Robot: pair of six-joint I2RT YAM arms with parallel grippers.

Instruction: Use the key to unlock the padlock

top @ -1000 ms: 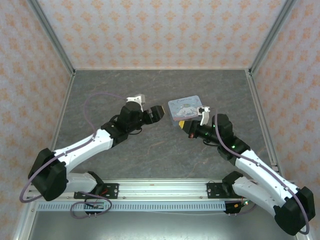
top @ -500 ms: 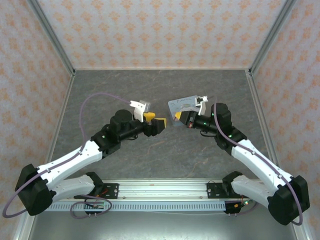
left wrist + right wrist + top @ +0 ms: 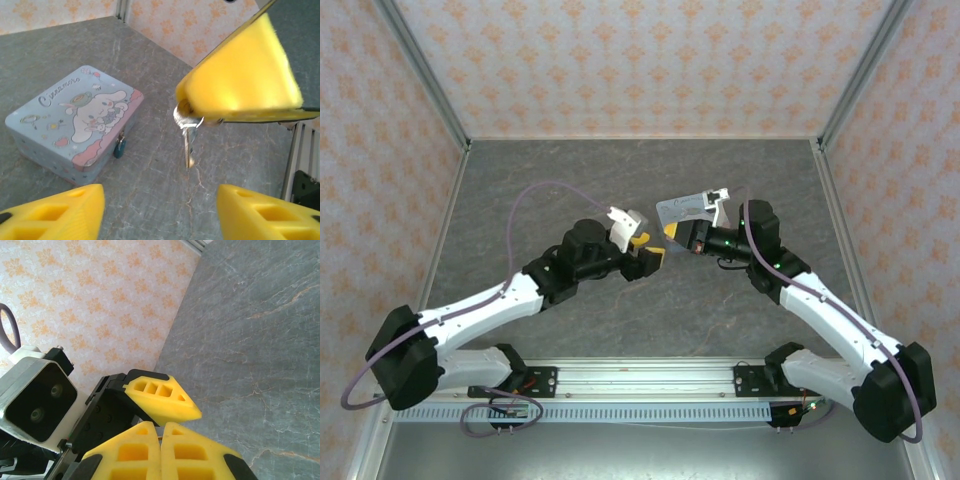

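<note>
One key (image 3: 188,146), long axis upright, tip down

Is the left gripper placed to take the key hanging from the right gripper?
Probably yes: the key hangs free from the shut right gripper, the left gripper is open with a finger on either side below it, and the tin stands aside.

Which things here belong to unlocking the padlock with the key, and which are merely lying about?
Belong to the job:
key, hanging from the shut right gripper
padlock, on the front of the cartoon tin
open left gripper

Merely there:
cartoon tin
grey table
patterned walls
</note>
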